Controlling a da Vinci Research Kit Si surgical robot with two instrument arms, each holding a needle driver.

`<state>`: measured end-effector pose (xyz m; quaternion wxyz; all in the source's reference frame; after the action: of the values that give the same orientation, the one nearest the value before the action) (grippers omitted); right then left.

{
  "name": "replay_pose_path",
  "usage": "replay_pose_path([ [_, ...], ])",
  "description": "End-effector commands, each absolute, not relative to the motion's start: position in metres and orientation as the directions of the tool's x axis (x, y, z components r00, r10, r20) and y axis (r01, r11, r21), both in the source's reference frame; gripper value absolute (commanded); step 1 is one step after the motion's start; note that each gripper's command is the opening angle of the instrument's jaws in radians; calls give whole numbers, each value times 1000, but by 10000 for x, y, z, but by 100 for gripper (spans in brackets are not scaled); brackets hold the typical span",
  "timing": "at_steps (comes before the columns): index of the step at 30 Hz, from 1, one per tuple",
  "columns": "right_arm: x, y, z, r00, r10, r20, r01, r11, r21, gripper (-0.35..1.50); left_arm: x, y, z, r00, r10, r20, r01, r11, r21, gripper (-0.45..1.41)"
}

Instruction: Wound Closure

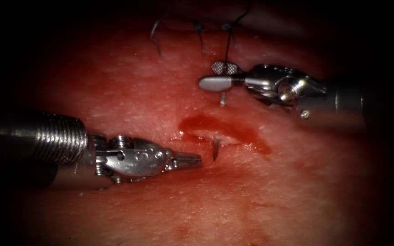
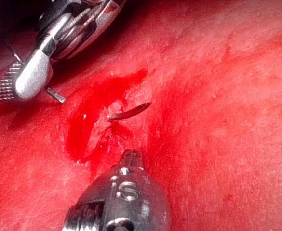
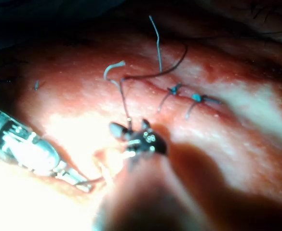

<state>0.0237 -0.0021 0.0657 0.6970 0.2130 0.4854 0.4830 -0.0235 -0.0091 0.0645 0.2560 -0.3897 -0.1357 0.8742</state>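
The needle [image 1: 216,148] pokes up from the tissue [image 1: 297,182] beside the cut [image 1: 224,130]; left tool [image 1: 192,160] fingers pressed together, empty; right tool [image 1: 220,77] fingers spread, holding nothing; next the tip needs gripping.

most of the needle [image 1: 216,148] is buried in the tissue [image 1: 128,86] at the cut [image 1: 224,130]; just its tip and a short stub near the right tool [image 1: 215,77] stick out. thread [image 1: 227,43] runs off the endoscope view's top edge. left tool [image 1: 189,160] shaft is cut by the picture's left edge. right wrist view: own jaws blurred, their state unclear there.
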Motion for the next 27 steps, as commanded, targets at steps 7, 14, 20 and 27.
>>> replay_pose_path([
  [7,233,-33,651,137,891,-432,-533,434,726,-35,-240,-92,650,-565,552,-613,-340,-833,-437,-25],
  [14,236,-55,649,147,938,-313,-527,342,778,-35,-241,-91,650,-565,553,-613,-340,-832,-437,-25],
  [20,251,-69,640,164,941,-296,-488,338,805,-35,-241,-89,649,-564,554,-613,-340,-832,-439,-25],
  [27,256,-74,637,167,940,-297,-472,340,813,-35,-240,-88,648,-564,554,-612,-339,-831,-440,-25],
])
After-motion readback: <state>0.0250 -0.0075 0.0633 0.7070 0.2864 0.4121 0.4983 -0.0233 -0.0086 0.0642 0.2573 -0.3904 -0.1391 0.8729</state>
